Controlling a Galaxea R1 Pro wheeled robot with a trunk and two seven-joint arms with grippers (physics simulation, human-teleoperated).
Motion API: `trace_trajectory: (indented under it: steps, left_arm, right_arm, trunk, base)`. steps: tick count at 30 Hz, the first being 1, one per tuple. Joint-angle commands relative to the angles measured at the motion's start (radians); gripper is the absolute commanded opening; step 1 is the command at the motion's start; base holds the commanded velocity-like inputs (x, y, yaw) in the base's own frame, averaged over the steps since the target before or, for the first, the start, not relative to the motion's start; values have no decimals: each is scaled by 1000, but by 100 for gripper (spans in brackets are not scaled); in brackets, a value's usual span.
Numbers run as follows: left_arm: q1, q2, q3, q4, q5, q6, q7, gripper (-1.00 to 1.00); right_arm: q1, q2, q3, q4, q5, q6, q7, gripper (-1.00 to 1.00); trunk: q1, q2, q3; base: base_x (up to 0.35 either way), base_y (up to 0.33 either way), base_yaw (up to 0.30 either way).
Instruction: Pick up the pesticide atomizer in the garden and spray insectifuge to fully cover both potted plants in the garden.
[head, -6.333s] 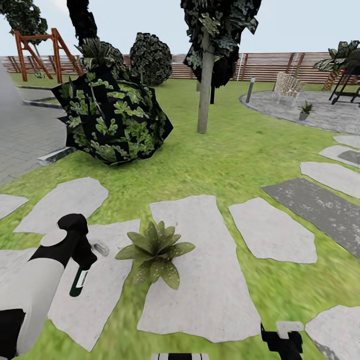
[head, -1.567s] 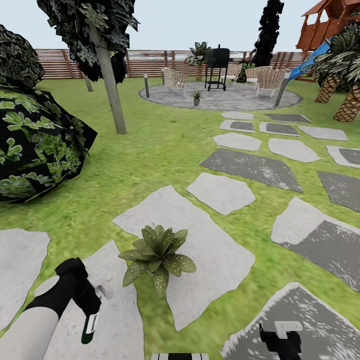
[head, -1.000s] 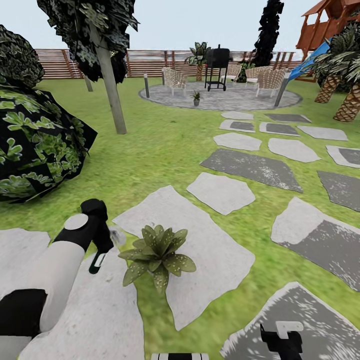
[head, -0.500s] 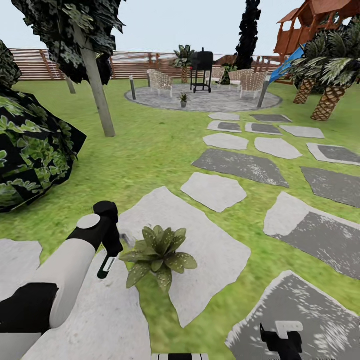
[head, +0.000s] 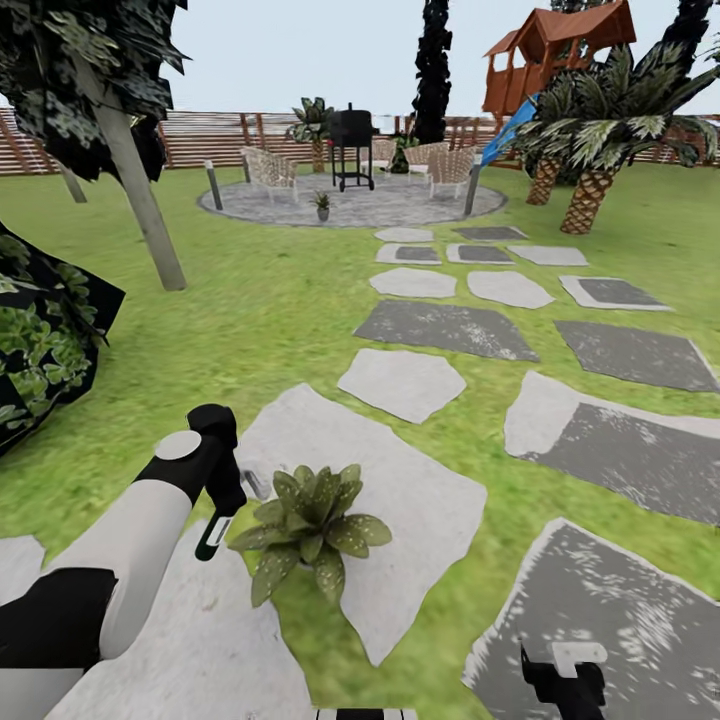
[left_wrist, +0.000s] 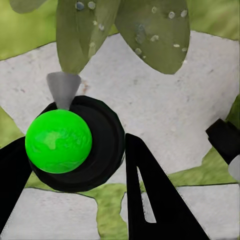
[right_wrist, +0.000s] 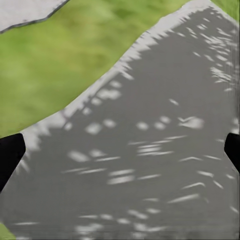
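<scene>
Camera has swung right since half a second ago; left arm unchanged beside the plant. Left gripper clamps the pesticide atomizer at lower left, nozzle just beside the near potted plant. Second potted plant on far patio. Right gripper spread wide over a stepping stone.

The left arm is a smooth white tube with a black band near its base, a round grey joint cap and a black wrist. The right gripper is black with a small white block on top.
</scene>
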Motion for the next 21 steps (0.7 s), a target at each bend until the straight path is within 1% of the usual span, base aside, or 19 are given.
trace_trajectory:
  steps: [1, 10, 14, 17, 21]
  left_arm:
    - [2, 1, -6, -1, -4, 10, -8, -100]
    - [2, 2, -9, 0, -4, 10, -8, -100]
    - [2, 2, -9, 0, -4, 10, -8, -100]
    - [2, 2, -9, 0, -4, 10, -8, -100]
    - [3, 2, -7, -1, -5, 10, -8, -100]
  right_arm:
    - [-1, 0, -5, 2, 11, -3, -6, 100]
    - [-1, 1, -5, 2, 11, -3, -6, 100]
    - [-1, 3, -5, 2, 11, -3, -5, 100]
    - [-1, 4, -5, 2, 11, -3, -5, 100]
    - [-1, 1, -5, 2, 11, -3, -6, 100]
  trunk:
    - [-1, 0, 0]
    - [-1, 0, 2]
    - [-1, 0, -1]
    - [-1, 0, -5]
    - [-1, 0, -6]
  base:
    - [-231, 222, -286]
    - [-212, 239, -292]
    - [-22, 296, -272]
    - [79, 301, -204]
    - [197, 270, -58]
